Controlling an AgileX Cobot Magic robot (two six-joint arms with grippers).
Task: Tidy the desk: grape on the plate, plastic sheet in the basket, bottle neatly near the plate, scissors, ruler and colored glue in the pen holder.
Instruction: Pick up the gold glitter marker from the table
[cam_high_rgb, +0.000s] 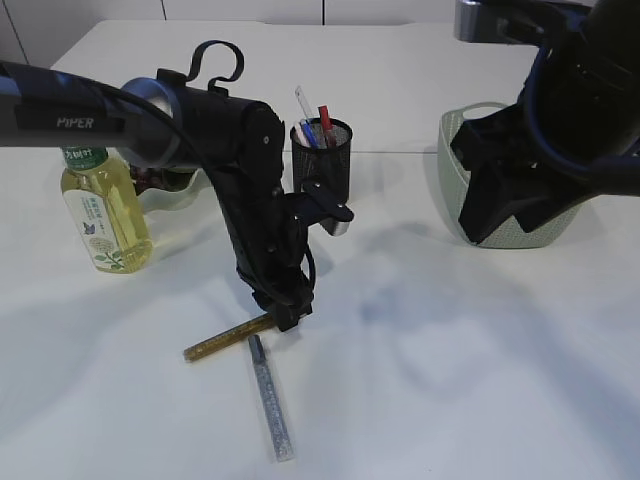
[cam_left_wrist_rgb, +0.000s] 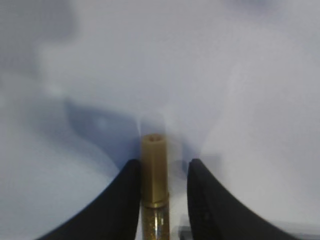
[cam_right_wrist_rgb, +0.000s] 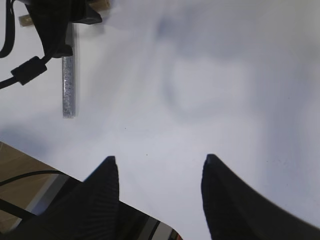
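We have our left gripper (cam_left_wrist_rgb: 164, 192) straddling the gold glitter glue tube (cam_high_rgb: 228, 338) lying on the table (cam_high_rgb: 480, 360), jaws not yet closed. We should centre, squeeze gently, then lift toward the pen holder (cam_high_rgb: 322, 158). Our right gripper (cam_right_wrist_rgb: 160, 187) hangs open.

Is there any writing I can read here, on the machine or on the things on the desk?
"PIPER": white letters on the left arm in the exterior view.
Bottle label: green and white print, too small to read.
Pens in the pen holder: no print legible.
Both wrist views: no text.
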